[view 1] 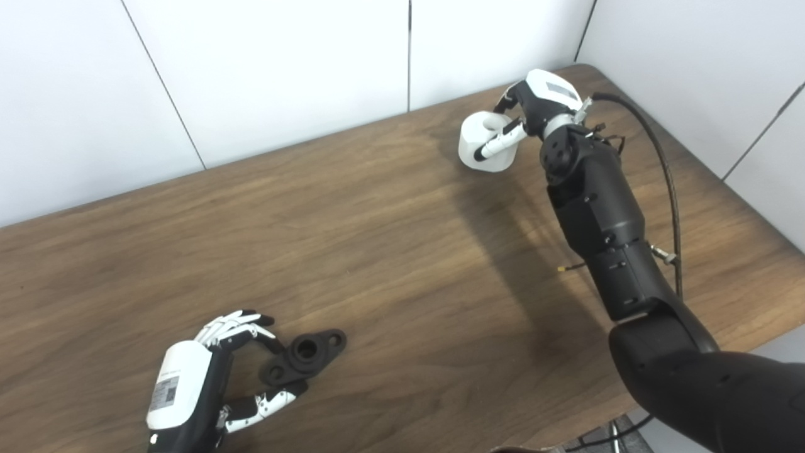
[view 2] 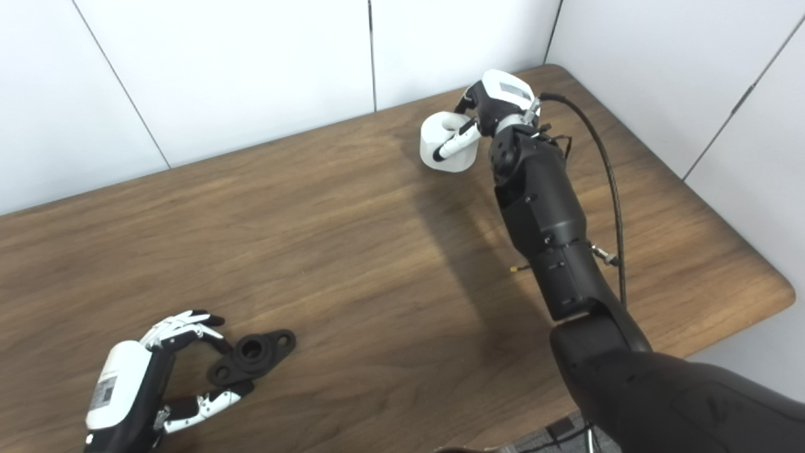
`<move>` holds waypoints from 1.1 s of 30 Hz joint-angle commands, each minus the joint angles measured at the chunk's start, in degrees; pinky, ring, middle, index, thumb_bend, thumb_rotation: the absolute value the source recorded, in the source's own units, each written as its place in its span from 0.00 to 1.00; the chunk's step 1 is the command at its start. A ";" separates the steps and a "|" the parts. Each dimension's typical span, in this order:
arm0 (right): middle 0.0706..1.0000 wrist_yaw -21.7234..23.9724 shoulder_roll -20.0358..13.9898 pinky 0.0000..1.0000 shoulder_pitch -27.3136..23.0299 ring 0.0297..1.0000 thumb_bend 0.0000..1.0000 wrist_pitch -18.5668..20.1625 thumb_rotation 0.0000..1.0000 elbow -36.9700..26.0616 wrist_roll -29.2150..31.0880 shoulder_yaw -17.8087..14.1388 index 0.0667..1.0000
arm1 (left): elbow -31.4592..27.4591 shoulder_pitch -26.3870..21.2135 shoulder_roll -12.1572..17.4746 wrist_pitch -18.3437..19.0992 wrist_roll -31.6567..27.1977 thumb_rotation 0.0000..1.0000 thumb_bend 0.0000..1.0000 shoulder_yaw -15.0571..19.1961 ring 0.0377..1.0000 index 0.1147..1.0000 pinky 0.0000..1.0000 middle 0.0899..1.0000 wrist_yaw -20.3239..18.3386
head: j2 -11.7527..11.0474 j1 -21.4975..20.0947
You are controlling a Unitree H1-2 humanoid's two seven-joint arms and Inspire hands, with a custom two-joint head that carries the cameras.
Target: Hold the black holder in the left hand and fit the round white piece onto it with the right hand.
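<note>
The black holder point(view 1: 305, 355), a flat flanged part with a round socket, lies on the wooden table point(view 1: 377, 220) near its front left. My left hand point(view 1: 188, 384) is closed on it, with fingers behind the holder's near end and the thumb in front of it. At the far right, my right hand point(view 1: 534, 104) is shut on the round white piece point(view 1: 468, 148): the thumb crosses its outer wall and the fingers reach over its rim. Whether the piece rests on the table or is slightly raised, I cannot tell.
White wall panels close the back and right sides. The table's rounded right corner point(view 2: 783, 289) and front edge lie near my right arm. A black cable point(view 1: 666, 182) loops beside the right forearm.
</note>
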 commanded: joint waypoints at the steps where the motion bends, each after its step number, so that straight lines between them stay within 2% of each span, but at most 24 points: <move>1: 0.74 -2.07 -0.66 0.71 -2.61 0.86 0.78 -0.24 0.21 -1.73 0.41 -0.78 0.52 | 1.25 0.78 0.09 1.51 0.17 0.04 0.52 -0.51 0.82 0.42 0.83 0.71 -2.23 | -0.05 -0.02; 3: 0.73 -2.78 -0.62 0.74 -2.58 0.87 0.59 -0.24 0.16 -1.77 0.85 -0.83 0.47 | 1.44 0.76 0.06 1.22 0.09 0.04 0.52 -0.50 0.82 0.42 0.83 0.71 -1.99 | -0.05 -0.02; 6: 0.73 -3.31 -0.72 0.75 -2.44 0.87 0.53 -0.24 0.14 -1.97 1.43 -0.71 0.45 | 1.62 0.73 0.02 0.97 0.08 0.04 0.52 -0.50 0.81 0.42 0.83 0.71 -1.75 | -0.01 0.15; 16: 0.74 -4.42 -2.02 0.76 -1.88 0.88 0.52 -0.28 0.13 -2.02 3.81 0.58 0.45 | 2.42 0.27 -0.63 1.64 1.53 0.04 0.52 -1.15 0.82 0.42 0.84 0.72 -1.88 | -0.28 1.20; 20: 0.82 -4.00 -3.12 0.80 -1.48 0.93 0.52 -0.31 0.13 -3.57 5.07 1.87 0.45 | 2.54 0.14 -1.11 2.08 2.03 0.04 0.52 -1.41 0.82 0.42 0.84 0.73 -2.00 | -0.11 2.99; 25: 0.82 -0.47 -4.51 0.78 -1.02 0.92 0.52 -0.24 0.13 -8.24 4.49 3.16 0.45 | 2.91 0.00 -2.17 2.51 3.30 0.04 0.52 -1.92 0.82 0.42 0.83 0.73 -1.82 | 0.99 7.64; 28: 0.81 2.38 -4.23 0.75 -0.58 0.90 0.52 -0.24 0.14 -12.14 3.89 2.51 0.45 | 3.32 -0.05 -2.79 2.57 3.70 0.04 0.52 -2.36 0.83 0.42 0.84 0.73 -1.68 | 1.53 10.63; 33: 0.80 9.32 -5.36 0.75 0.87 0.88 0.52 -0.24 0.14 -20.36 3.94 3.54 0.45 | 3.75 -0.02 -4.35 3.95 5.67 0.04 0.52 -3.37 0.84 0.42 0.86 0.75 -1.29 | 2.87 15.88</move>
